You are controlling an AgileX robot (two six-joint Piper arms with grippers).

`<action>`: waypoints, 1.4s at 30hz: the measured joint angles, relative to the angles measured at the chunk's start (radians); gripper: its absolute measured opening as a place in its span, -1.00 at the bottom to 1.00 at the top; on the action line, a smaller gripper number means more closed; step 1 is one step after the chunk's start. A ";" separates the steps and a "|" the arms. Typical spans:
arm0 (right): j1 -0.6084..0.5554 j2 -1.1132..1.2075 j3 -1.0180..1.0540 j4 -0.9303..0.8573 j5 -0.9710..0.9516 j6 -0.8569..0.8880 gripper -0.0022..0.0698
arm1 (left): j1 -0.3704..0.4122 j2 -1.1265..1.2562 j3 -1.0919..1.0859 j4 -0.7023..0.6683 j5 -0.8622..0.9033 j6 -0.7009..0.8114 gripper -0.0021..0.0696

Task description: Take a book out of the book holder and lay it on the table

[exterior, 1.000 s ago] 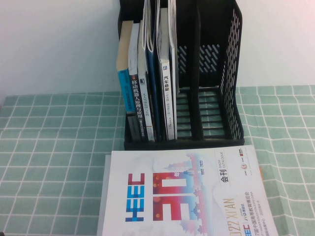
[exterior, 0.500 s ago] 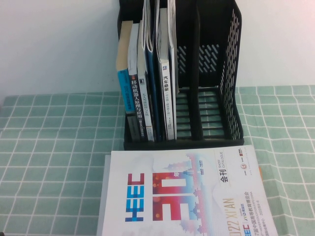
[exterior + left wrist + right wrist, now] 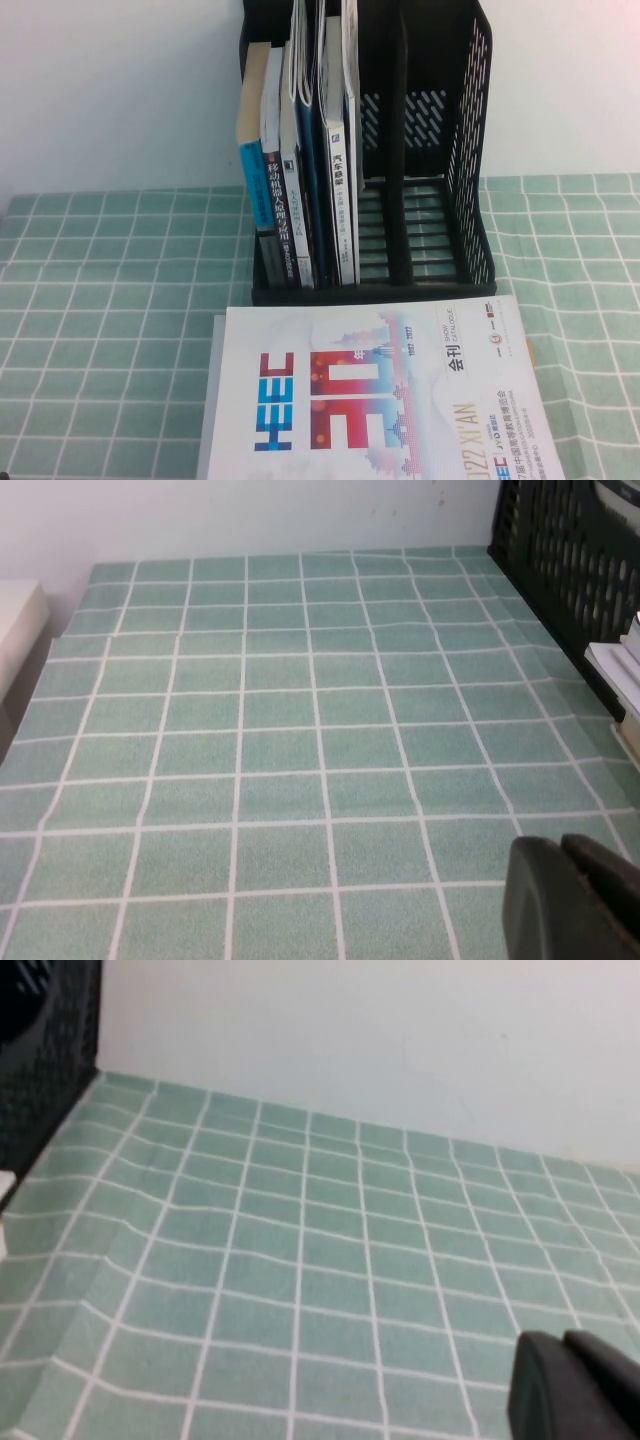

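Observation:
The book (image 3: 375, 395), a large white magazine with blue "HEEC", a red "30" and "XI'AN", lies flat on the table (image 3: 110, 330) just in front of the book holder (image 3: 440, 180). The black holder stands upright against the wall, with several books in its left slots and bare right slots. Neither arm shows in the high view. My left gripper (image 3: 560, 855) hovers shut over the green cloth to the left of the holder (image 3: 570, 560). My right gripper (image 3: 562, 1350) is shut over the cloth to the right of the holder (image 3: 45, 1050). Both hold nothing.
Several books (image 3: 300, 160) stand upright in the holder's left slots. A white wall (image 3: 110, 90) runs behind the table. A pale block (image 3: 15, 620) sits beyond the table's left edge. The cloth has ripples near the holder (image 3: 110, 1250).

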 joint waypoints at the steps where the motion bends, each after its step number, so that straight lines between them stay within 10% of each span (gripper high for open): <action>1: -0.014 0.000 0.005 0.002 0.009 -0.003 -0.95 | 0.000 0.000 0.000 0.000 0.000 0.000 -0.95; 42: -0.019 0.000 0.011 0.010 0.122 -0.009 -0.95 | 0.000 0.000 0.000 0.000 0.000 0.000 -0.95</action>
